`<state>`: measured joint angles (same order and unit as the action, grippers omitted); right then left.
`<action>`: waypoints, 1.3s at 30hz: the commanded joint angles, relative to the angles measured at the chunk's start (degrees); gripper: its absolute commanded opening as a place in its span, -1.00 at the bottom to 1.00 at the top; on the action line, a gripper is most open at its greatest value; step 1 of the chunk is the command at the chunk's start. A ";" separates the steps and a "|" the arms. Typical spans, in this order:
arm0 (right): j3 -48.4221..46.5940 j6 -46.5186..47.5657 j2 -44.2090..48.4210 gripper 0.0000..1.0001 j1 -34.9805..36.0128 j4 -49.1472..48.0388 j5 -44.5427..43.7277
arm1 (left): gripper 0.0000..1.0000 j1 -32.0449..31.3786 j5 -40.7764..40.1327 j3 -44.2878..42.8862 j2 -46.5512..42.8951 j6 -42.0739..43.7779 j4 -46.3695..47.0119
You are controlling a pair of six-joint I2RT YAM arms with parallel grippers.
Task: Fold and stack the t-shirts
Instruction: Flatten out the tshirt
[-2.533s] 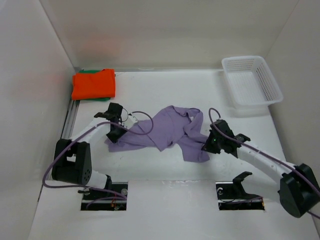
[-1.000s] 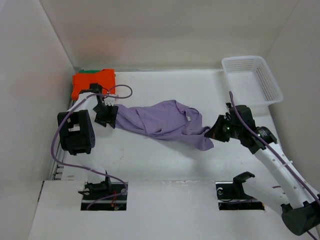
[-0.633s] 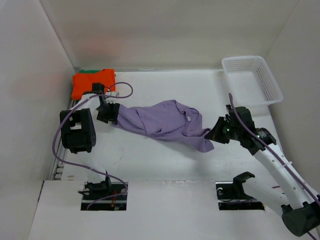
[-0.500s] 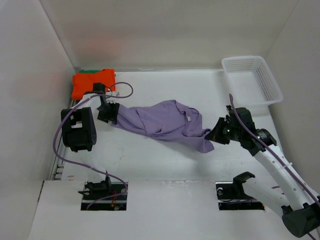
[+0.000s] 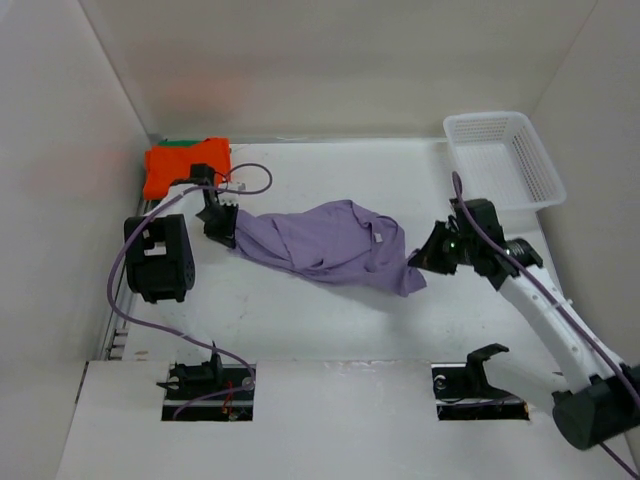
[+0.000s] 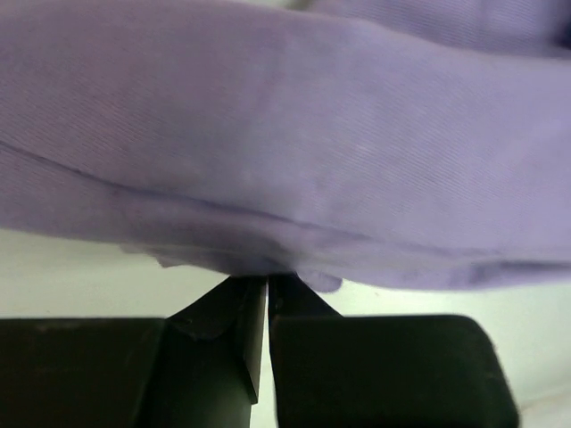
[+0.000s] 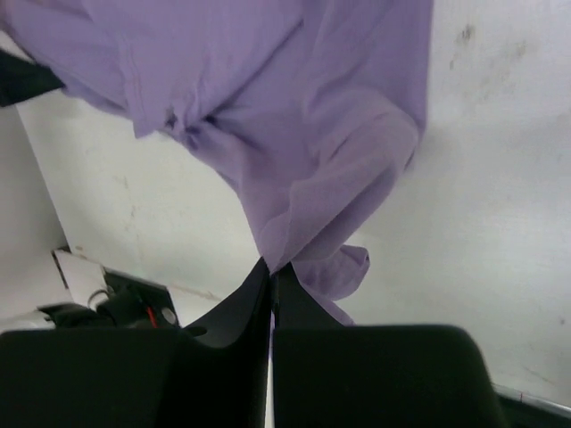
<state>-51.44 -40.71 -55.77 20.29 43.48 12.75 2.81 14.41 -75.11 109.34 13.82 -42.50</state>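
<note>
While the left claw point(image 5: 224, 230) and right claw point(image 5: 424, 258) are each clamping shut on one end of it, the purple shirt point(image 5: 325, 243) is stretching across the middle of the bench point(image 5: 330, 330), its long axis running left to right, slanting slightly nearer at the right.

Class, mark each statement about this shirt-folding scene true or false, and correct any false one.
1. The left gripper and the right gripper are both shut on the purple shirt. True.
2. The orange shirt lies in the basket. False: it lies in the far left corner, on top of the green shirt.
3. The purple shirt is neatly folded. False: it is rumpled, stretched between the two grippers.
4. The basket holds no shirt. True.
</note>
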 commanded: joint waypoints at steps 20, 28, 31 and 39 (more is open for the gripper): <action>-18.94 1.61 -1.75 -1.00 -9.63 -10.09 -3.43 | -1.00 0.58 0.62 -22.93 -26.97 2.60 -12.16; 20.47 -16.21 19.53 -1.00 1.97 -9.82 -6.68 | -1.00 0.75 -3.51 11.18 -36.12 7.88 -11.91; 26.47 -23.08 23.77 -1.00 7.50 -10.44 -8.26 | -1.00 1.80 -4.83 17.96 -37.00 8.58 -11.03; 24.03 -19.26 14.41 -0.99 7.98 -18.41 -8.10 | -1.00 3.22 -5.54 15.28 -33.42 8.85 -9.80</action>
<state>-23.33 -61.69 -35.92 30.70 33.93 4.99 5.98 9.19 -55.27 75.05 21.34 -55.09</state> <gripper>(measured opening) 0.014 0.022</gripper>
